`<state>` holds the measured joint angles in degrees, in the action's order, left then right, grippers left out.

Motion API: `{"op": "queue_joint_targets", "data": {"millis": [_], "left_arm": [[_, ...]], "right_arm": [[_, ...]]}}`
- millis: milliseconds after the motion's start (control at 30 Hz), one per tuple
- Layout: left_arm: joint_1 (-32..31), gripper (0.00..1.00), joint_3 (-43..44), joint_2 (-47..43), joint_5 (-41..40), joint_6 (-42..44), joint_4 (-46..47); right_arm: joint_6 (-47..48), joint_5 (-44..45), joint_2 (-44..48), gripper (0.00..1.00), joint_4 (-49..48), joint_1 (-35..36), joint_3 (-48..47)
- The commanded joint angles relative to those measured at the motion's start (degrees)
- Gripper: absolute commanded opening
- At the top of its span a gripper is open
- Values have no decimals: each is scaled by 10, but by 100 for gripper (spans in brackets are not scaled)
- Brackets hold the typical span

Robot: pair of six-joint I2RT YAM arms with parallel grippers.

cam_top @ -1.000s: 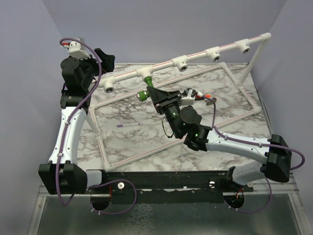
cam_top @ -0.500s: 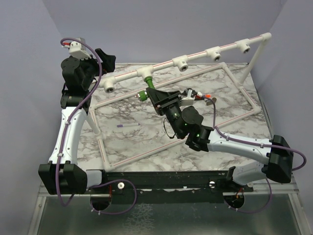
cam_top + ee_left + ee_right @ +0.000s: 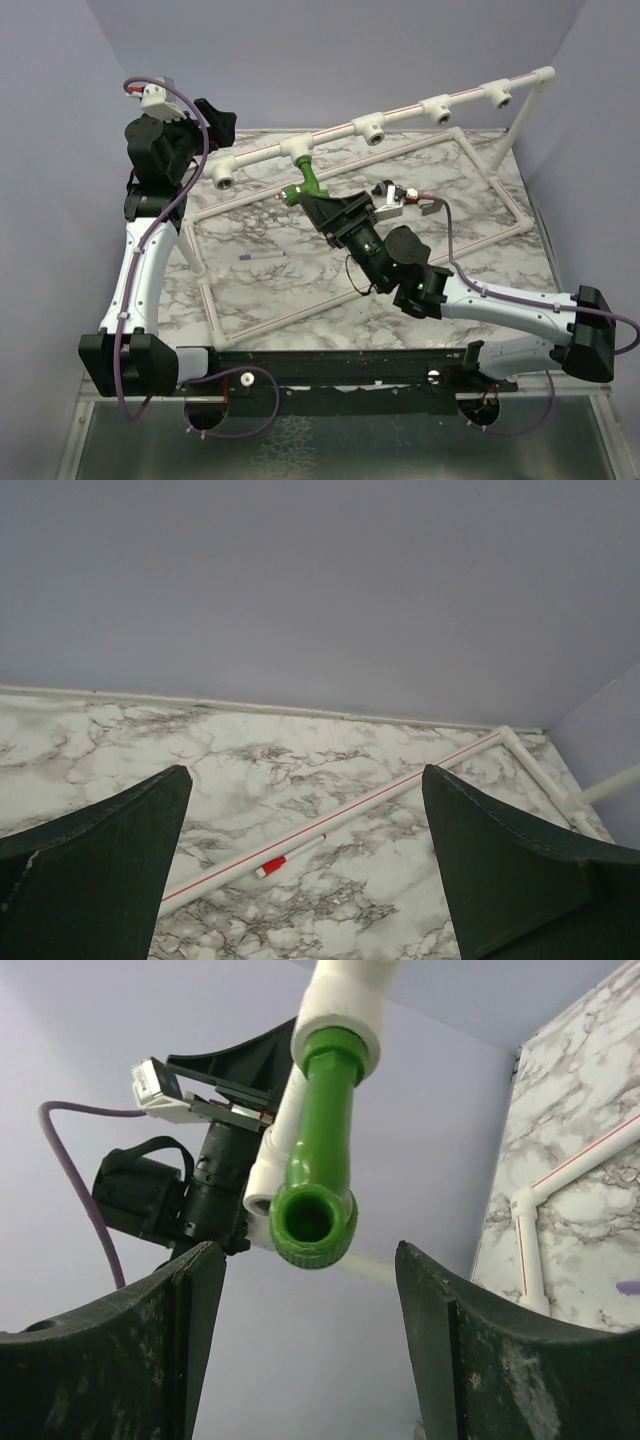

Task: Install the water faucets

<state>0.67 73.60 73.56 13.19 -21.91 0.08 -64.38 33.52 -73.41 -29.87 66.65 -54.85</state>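
Note:
A bright green water faucet (image 3: 308, 182) hangs from a white T-socket (image 3: 299, 148) on the raised pipe rail. In the right wrist view the faucet (image 3: 322, 1150) points down at me, its round spout mouth just above my fingers. My right gripper (image 3: 318, 206) (image 3: 308, 1258) sits just below the faucet, open and touching nothing. My left gripper (image 3: 216, 120) (image 3: 305, 772) is held high at the back left, open wide over the marble table (image 3: 330, 900) with nothing between its fingers.
Other white T-sockets (image 3: 222, 180) (image 3: 374, 133) (image 3: 437, 108) (image 3: 497, 95) on the rail hold no faucet. A white pipe frame (image 3: 470, 245) lies on the table. Inside it lies a thin purple pen (image 3: 262, 256). A red-capped pen (image 3: 290, 854) lies beside a pipe.
My right gripper has opened and let go of the green faucet, then drawn back toward the lower right. The faucet stays hanging in its socket. The left arm has not moved.

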Motion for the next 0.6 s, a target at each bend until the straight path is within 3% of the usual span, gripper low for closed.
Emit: {"op": "queue_joint_targets", "data": {"millis": [0,200,367,567], "left_arm": [[2,99,-49,39,10,-2,-109],[2,99,-49,41,10,-2,-108],[2,99,-49,42,11,-3,-109],[2,99,-49,43,11,-3,-109]], "right_arm": [[97,-2,32,74,28,1,2],[252,18,58,73,94,1,-28],[405,21,80,74,90,0,-24],[684,-52,92,78,84,0,-42]]}}
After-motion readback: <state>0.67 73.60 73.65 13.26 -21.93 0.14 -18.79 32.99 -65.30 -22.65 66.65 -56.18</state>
